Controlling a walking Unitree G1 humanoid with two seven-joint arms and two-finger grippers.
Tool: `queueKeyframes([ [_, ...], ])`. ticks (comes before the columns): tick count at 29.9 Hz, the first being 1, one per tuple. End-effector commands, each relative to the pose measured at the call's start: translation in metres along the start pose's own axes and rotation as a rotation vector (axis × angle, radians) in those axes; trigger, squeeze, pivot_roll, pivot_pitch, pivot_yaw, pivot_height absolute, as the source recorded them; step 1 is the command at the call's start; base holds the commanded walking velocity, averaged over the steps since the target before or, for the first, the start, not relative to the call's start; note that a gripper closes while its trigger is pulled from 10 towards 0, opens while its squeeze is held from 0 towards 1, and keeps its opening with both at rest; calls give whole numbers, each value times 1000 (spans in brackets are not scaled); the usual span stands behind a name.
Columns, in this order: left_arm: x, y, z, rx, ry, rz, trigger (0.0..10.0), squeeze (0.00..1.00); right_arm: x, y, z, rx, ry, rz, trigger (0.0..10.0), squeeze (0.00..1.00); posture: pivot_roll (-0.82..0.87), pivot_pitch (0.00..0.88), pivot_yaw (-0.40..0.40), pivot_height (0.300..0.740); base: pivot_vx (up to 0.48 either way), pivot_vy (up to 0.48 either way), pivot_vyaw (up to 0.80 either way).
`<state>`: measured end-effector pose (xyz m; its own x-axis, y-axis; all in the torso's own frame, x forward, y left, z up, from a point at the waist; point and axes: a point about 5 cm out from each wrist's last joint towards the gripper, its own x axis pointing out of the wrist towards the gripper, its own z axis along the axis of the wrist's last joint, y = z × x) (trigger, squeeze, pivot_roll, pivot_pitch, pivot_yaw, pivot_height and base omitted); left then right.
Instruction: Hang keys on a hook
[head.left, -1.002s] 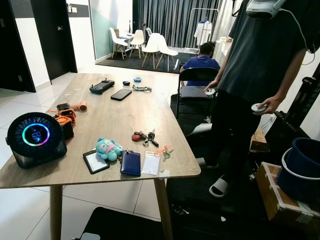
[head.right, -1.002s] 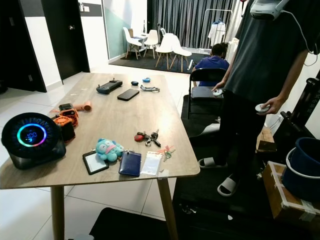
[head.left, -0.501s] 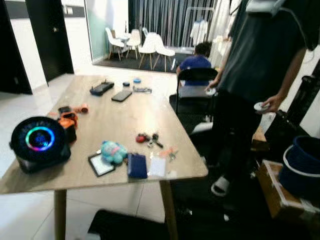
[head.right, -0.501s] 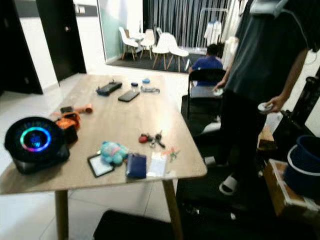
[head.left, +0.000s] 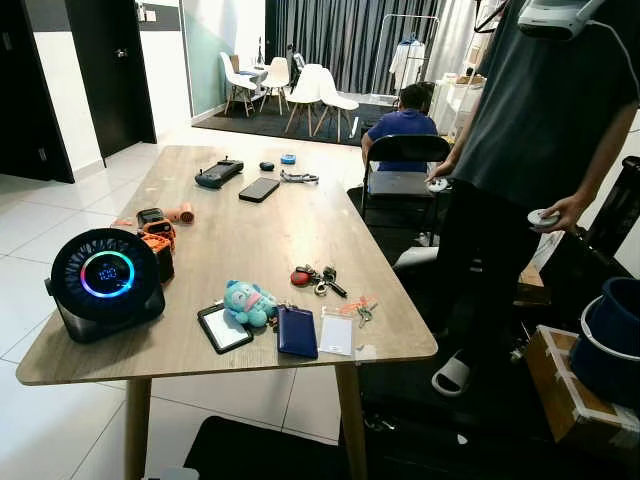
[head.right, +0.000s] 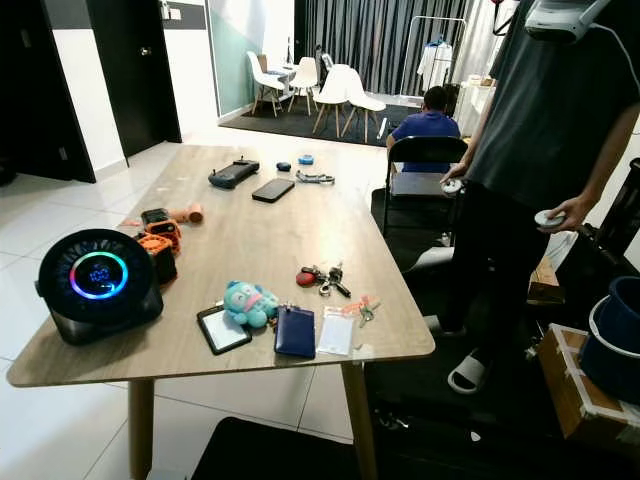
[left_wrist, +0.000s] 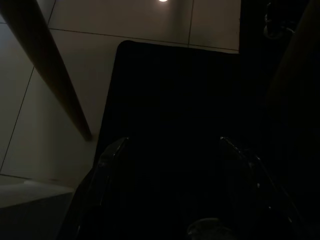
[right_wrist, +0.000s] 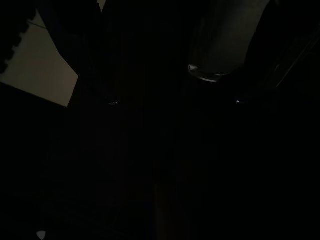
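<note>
Camera shifted; keys (head.left: 320, 279) on table (head.left: 240, 240).

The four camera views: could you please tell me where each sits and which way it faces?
Left eye view: head, looking down at the table and keys.
Right eye view: same scene, shifted slightly.
Left wrist view: idle arm, facing a black mat, table leg; left end effector fingers dim.
Right wrist view: nearly black.

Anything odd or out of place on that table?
Nothing spilled or damaged. The keys lie loose near the right edge of the table, beside a second small bunch, a blue wallet, a plush toy and a round speaker. No hook is visible.
</note>
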<state>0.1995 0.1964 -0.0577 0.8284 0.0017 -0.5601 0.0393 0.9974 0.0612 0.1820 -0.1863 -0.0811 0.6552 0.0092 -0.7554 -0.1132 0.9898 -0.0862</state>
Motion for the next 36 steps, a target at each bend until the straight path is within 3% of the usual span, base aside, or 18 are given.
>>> queueKeyframes([
  [1,-2,3,-3,-8,5,9,10000,0,-1,-1,-5,-6,15,-7,10000,0,70,30,-43,740,0,0,0],
  [12,-1,4,-3,-26,16,24,10000,0,-3,-3,-10,-9,25,-9,10000,0,71,32,-46,740,0,0,0],
  [21,-1,6,-3,-20,17,33,10000,0,-3,-2,-10,-8,27,-8,10000,0,71,30,-45,740,292,0,0],
  [36,-1,8,-4,-3,28,51,10000,0,-3,-1,-9,-9,28,-6,10000,0,74,33,-45,740,0,0,0],
])
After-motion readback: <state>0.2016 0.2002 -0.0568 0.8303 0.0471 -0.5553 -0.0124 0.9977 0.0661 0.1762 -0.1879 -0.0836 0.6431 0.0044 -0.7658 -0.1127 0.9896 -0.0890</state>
